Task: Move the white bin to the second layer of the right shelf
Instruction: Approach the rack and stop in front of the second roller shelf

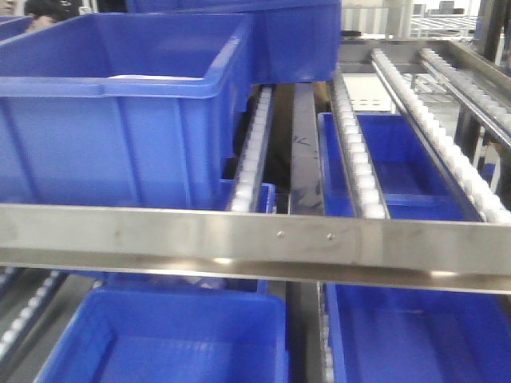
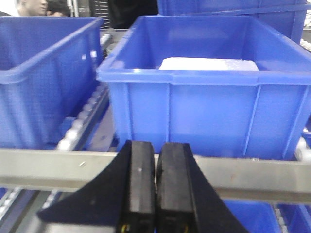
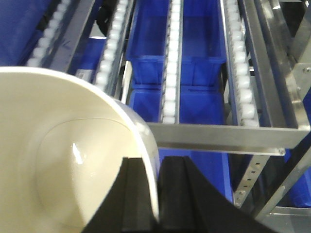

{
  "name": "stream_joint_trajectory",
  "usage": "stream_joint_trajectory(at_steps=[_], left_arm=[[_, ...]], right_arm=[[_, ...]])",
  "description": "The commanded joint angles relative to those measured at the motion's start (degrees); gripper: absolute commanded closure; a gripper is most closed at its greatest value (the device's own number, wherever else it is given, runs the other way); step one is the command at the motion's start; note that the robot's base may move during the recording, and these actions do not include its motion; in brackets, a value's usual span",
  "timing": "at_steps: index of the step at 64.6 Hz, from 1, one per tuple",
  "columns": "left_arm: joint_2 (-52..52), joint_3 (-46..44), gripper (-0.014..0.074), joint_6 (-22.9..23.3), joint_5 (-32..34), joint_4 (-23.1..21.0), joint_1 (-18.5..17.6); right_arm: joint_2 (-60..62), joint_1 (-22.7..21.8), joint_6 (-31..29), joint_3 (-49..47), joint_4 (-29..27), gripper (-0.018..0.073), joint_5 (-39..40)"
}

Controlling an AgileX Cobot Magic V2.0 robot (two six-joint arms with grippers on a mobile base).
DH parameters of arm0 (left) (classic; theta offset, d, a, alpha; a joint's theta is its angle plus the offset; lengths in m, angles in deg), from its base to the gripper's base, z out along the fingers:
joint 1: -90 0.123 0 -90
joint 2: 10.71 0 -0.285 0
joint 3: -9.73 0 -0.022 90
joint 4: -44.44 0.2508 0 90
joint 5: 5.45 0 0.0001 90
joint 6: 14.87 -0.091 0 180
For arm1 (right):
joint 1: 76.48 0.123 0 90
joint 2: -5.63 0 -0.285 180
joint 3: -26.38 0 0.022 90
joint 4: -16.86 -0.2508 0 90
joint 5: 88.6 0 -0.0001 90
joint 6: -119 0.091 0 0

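R gripper [image 3: 156, 167]: black jaws pinch wall of white bin [image 3: 63, 160], one inside rim, one outside. Bin is glossy cream plastic, smooth, rounded corners. It fills 8 o'clock of R wrist view, on near side of rack rail. At 1–2 o'clock: right shelf second layer [image 3: 218, 137], brushed steel front rail, lanes of small white rollers [image 3: 171, 73]. L gripper [image 2: 155, 150]: jaws pressed together, nothing between. Ribbed blue crate [image 2: 204, 102] at 12.

Directly ahead of the left pincer [image 2: 156, 150], a blue ribbed crate [image 2: 204, 111] with a white slab [image 2: 209, 64] lying inside. Left of that pincer, a second blue crate [image 2: 43, 82]. Far beyond, upper left, two dark-haired heads [image 2: 34, 6]. Ahead of and below the right pincer [image 3: 156, 167], more blue crates [image 3: 194, 46] on a lower level. To its right, a perforated steel upright [image 3: 252, 177]. Bright glints on plastic and steel.
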Motion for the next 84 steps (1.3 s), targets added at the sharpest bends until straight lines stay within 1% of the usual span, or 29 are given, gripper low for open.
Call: stream_joint_trajectory(at_steps=[1, 84], left_arm=[[-0.9, 2.1, 0.0512, 0.3, 4.5, -0.4, -0.2], [-0.9, 2.1, 0.0512, 0.3, 4.5, -0.4, -0.2]], right_arm=[[-0.4, -0.4, -0.1, -1.6, 0.3, 0.0511, 5.8], [-0.4, -0.4, -0.1, -1.6, 0.3, 0.0511, 5.8]])
